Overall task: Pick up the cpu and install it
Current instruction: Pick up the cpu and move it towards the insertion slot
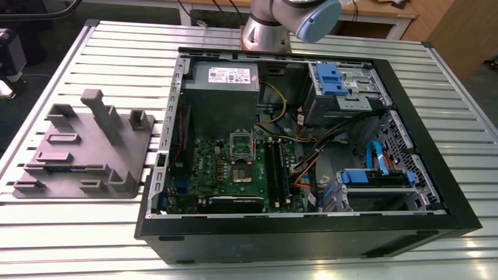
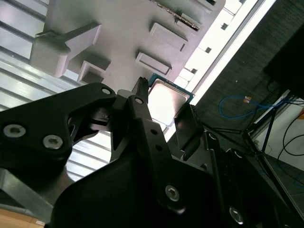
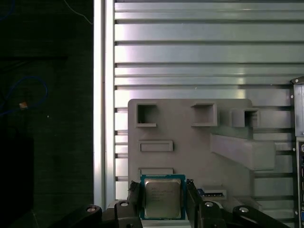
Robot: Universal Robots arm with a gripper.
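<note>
Tool (image 3: 161, 186) is clenched on the cpu (image 3: 162, 197), its two dark fingers (image 3: 133, 197) pressing on two opposite edges of the chip. In the second wrist view the same grip shows from the side, the tool (image 2: 164, 98) closed around the cpu (image 2: 167, 100) with a finger (image 2: 142, 110) against each flank.

The cpu is held up in the air over the grey plastic fixture (image 3: 190, 152), clear of its surface and of its raised blocks and pockets. Being square, the chip has no long axis. Its silver metal top faces the wrist cameras and its underside faces down toward the fixture, and in the first wrist view its edges run square with the fixture's edges. A thin blue-green rim frames the metal top.

In the exterior view the fixture (image 1: 86, 157) lies on the slatted metal tabletop (image 1: 78, 233), at the exterior view's left of the open computer case (image 1: 311, 236). Inside the case sits the green motherboard (image 1: 225, 175), with its dark socket (image 1: 242, 149) near the middle. The arm (image 1: 292, 17) rises behind the case.
</note>
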